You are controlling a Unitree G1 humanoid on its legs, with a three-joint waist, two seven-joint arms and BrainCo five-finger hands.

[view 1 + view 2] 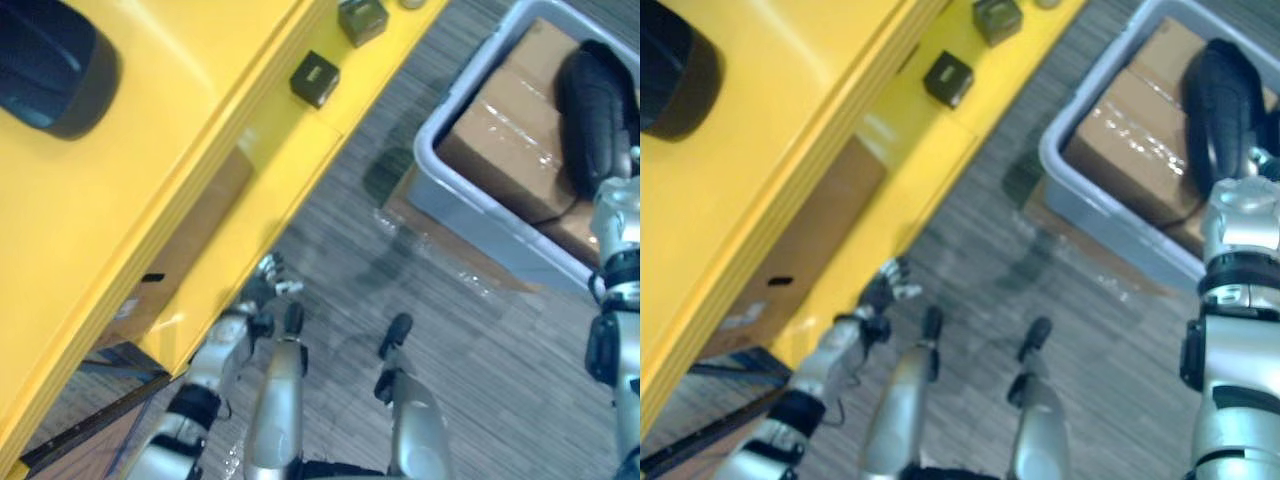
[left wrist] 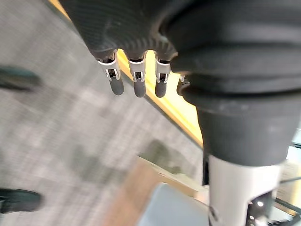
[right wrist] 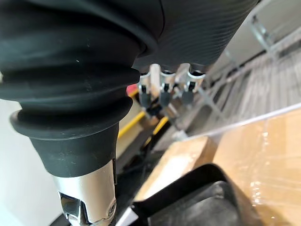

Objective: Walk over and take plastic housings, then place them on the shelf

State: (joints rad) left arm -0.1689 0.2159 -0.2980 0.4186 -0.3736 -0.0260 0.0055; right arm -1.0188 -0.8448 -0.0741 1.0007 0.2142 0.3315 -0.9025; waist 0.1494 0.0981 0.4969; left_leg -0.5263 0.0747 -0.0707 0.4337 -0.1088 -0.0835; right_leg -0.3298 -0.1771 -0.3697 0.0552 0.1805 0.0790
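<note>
Fingers open and empty on both hands: lower right hand (image 3: 162, 94) squarely onto the housing (image 3: 197, 202) in the right bin (image 1: 440, 170) before closing, left hand (image 1: 262, 290) moving by shelf (image 1: 150, 180).

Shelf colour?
The shelf is yellow, and it shows best in the left eye view.

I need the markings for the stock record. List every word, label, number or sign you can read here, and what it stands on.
No text can be read.
Small dark box on the yellow shelf: pale patch on top, too blurred to read.
Cardboard box under the shelf: pale label and dark mark, too blurred to read.
Taped cardboard boxes in the grey bin: no print visible.
</note>
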